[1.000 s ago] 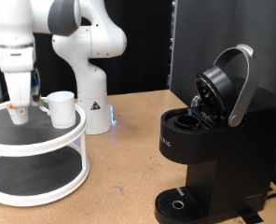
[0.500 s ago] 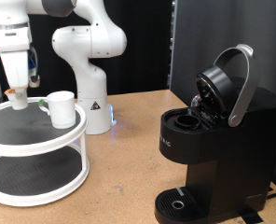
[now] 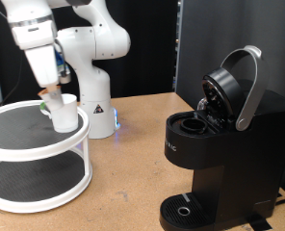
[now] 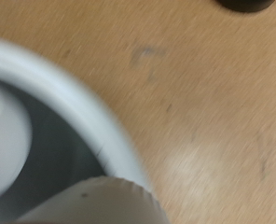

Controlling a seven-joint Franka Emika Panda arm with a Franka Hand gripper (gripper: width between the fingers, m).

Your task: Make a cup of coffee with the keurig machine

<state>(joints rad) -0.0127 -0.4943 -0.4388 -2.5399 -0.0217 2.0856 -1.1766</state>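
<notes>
My gripper hangs over the top tier of the white round stand, right in front of the white cup standing there. It is shut on a small white pod with an orange-brown top. The wrist view shows the pod's ribbed white edge close up, blurred. At the exterior view's right stands the black keurig machine with its lid raised and the pod chamber open. Its drip tray is bare.
The arm's white base stands behind the stand. The wooden table lies between stand and machine. In the wrist view the stand's white rim curves over the wood.
The gripper has risen off the stand's top tier with the pod and moved towards the exterior view's right, now in front of the cup. The machine has not changed.
</notes>
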